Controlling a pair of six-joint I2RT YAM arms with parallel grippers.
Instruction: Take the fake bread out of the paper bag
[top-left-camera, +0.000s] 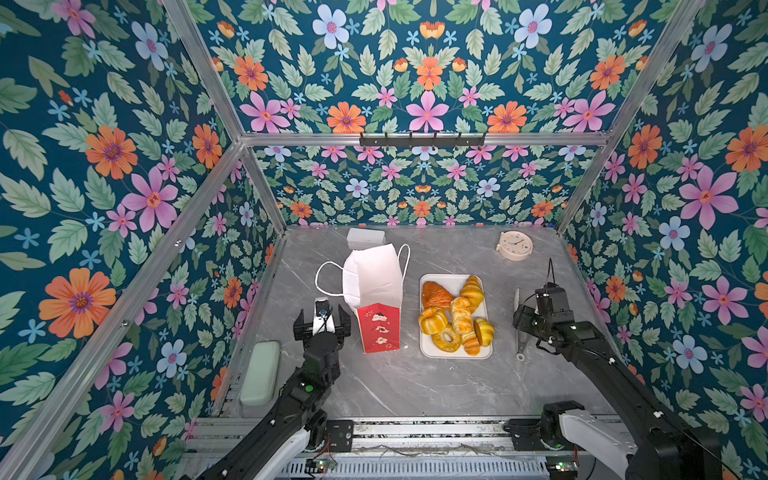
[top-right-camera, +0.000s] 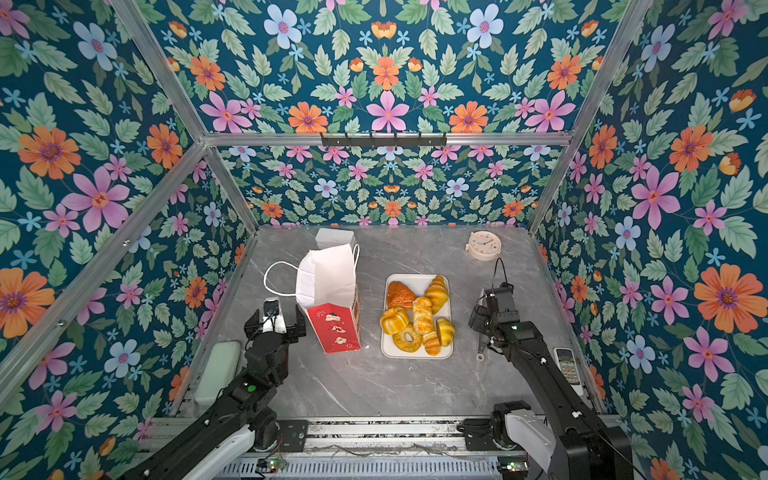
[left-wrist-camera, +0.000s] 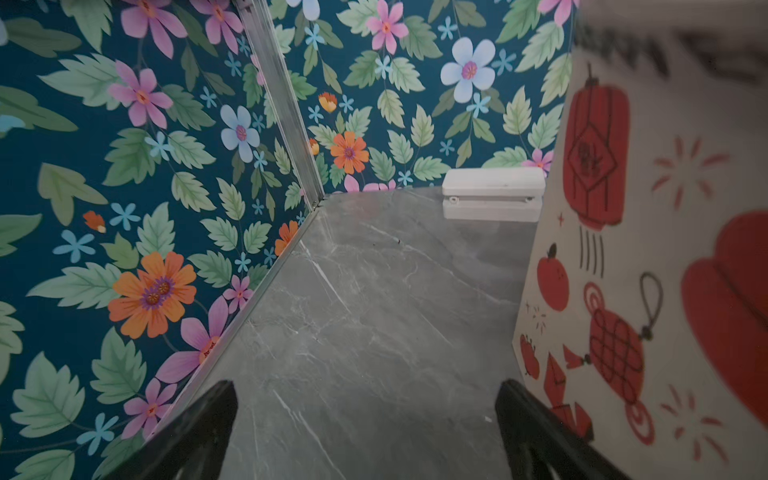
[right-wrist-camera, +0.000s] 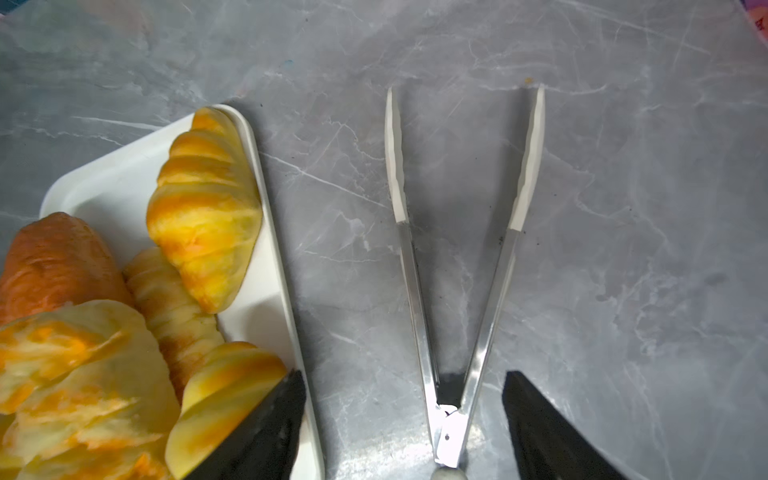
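The fake bread (top-left-camera: 455, 316) fills the white tray (top-left-camera: 426, 351) beside the standing paper bag (top-left-camera: 379, 328). Only the right wrist view shows the tongs (right-wrist-camera: 413, 291) lying between the spread fingers of the right gripper (right-wrist-camera: 405, 399); the left gripper (top-left-camera: 322, 318) gapes empty.

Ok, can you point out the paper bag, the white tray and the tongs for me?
paper bag (top-left-camera: 379, 328): in a top view, on its red printed front panel.
tray (top-left-camera: 453, 281): in a top view, on the bare white floor at its far end.
tongs (right-wrist-camera: 414, 291): right wrist view, on one steel arm.
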